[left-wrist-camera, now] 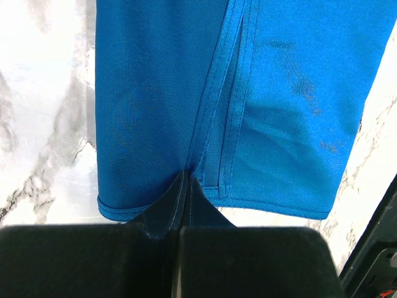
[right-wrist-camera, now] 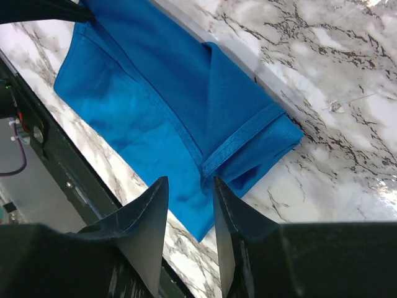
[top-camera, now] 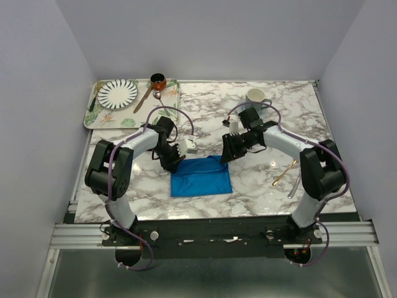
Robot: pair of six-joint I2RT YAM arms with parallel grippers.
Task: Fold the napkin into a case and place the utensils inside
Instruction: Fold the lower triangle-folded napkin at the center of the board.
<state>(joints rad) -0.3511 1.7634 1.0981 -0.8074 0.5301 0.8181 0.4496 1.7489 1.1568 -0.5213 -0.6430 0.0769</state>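
the napkin [top-camera: 200, 178] lies folded at the middle of the marble worktop [top-camera: 205, 115], between the two arms. its near edge stops short of the worktop's front edge, with a bare marble strip between them. there is open marble to the napkin's left and right and a wide stretch behind it. the tray [top-camera: 91, 115] sits in the far left corner and the white mug [top-camera: 255, 96] toward the far right, both well apart from the cloth.

the folded napkin is a rectangle with its long axis running left to right across the worktop, slightly skewed. in the left wrist view a doubled hem runs up the cloth, away from the fingers. in the right wrist view one short end is turned over into a thick, rounded fold.

the left gripper [left-wrist-camera: 186, 180] is at the napkin's left edge, its jaws pressed together with a pinch of the hem between them. the right gripper [right-wrist-camera: 189, 186] hangs over the far right corner with its jaws partway apart, cloth showing in the gap and nothing clamped.

the gold spoon [top-camera: 285, 173] lies diagonally on the marble to the right, near the right arm and clear of the napkin. a thin silver piece [top-camera: 294, 189] lies just beside it and is hard to make out.
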